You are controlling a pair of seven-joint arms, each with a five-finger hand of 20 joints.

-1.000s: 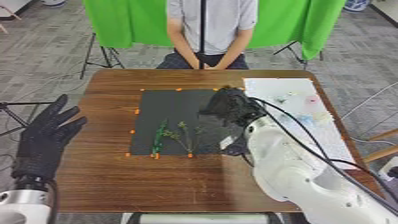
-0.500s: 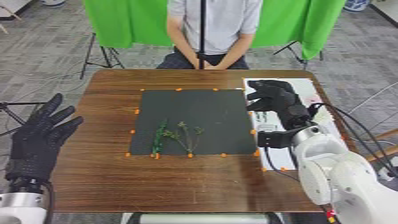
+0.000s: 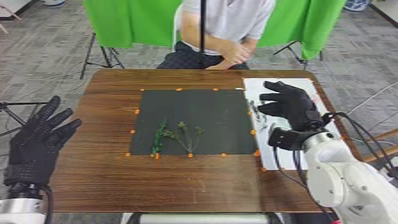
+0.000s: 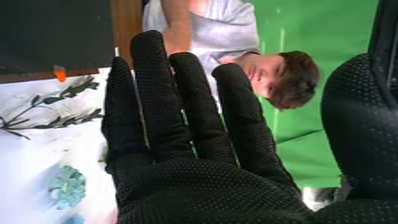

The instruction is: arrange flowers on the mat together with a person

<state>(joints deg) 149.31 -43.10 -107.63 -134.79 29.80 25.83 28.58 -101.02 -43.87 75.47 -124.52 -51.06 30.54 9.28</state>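
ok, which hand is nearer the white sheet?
Right. The right hand is over the white sheet; the left hand is by the table's left edge, across the black mat.

In head view, the left hand (image 3: 34, 155) is between eight and nine o'clock, its fingers spread and pointing to one. The right hand (image 3: 298, 107) is at three o'clock; in right wrist view its fingers are straight, the thumb standing apart.

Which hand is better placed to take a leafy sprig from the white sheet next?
Probably the right: the right hand hovers open over the white sheet, near the sprigs. The left hand is across the table, beyond the dark mat.
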